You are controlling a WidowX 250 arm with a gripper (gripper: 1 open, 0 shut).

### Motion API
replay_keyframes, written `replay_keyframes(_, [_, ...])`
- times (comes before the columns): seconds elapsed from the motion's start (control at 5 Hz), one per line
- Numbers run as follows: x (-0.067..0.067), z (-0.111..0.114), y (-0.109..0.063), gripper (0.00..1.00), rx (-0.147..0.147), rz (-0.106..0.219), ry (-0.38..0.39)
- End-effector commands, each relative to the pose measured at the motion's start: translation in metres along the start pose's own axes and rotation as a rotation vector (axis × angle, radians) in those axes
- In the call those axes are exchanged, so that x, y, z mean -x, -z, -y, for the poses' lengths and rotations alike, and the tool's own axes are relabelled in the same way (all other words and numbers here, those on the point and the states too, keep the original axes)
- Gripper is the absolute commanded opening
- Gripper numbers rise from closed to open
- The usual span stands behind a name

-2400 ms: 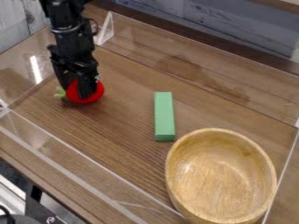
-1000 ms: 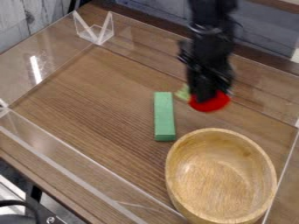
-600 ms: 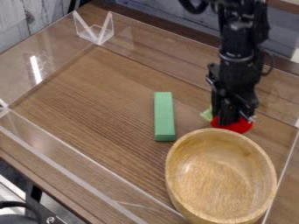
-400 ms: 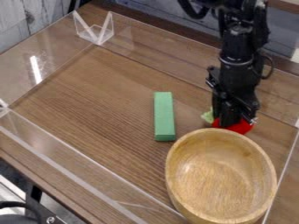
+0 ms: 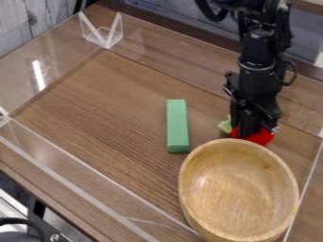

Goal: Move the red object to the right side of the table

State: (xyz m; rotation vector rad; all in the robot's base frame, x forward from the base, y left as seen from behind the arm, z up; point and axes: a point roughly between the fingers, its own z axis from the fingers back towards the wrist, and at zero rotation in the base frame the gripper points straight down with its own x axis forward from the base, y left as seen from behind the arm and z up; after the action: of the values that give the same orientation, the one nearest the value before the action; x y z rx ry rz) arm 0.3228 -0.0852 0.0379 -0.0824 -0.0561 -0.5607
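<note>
Camera view: we see the black gripper (image 5: 252,121) pointing straight down, clenched on the red toy fruit (image 5: 259,134), a bit of green leaf showing at its left. The fruit sits low at the table (image 5: 113,104) surface near the right edge, just behind the rim of the wooden bowl (image 5: 240,194); contact with the bowl we can't tell. Green block (image 5: 178,126) lies mid-table, left of the gripper, apart from it. Clear acrylic walls (image 5: 51,161) edge the table.

block (image 5: 178,126) mid-table | bowl (image 5: 239,191) front-right of it | red object (image 5: 258,134) just behind bowl, right of block
</note>
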Motion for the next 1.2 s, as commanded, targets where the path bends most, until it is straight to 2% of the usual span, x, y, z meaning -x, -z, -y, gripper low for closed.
replay_keyframes(0.0, [-0.018, 0.003, -0.013, 0.00, -0.022, 0.035, 0.001])
replay_keyframes(0.4, [-0.036, 0.001, -0.017, 0.00, -0.034, 0.040, -0.053])
replay_keyframes(0.6, [-0.032, -0.006, -0.010, 1.00, -0.034, 0.037, -0.098])
replay_keyframes(0.8, [-0.026, -0.012, -0.005, 0.00, -0.035, 0.032, -0.134])
replay_keyframes(1.0, [-0.021, -0.024, -0.009, 0.00, -0.032, 0.023, -0.070])
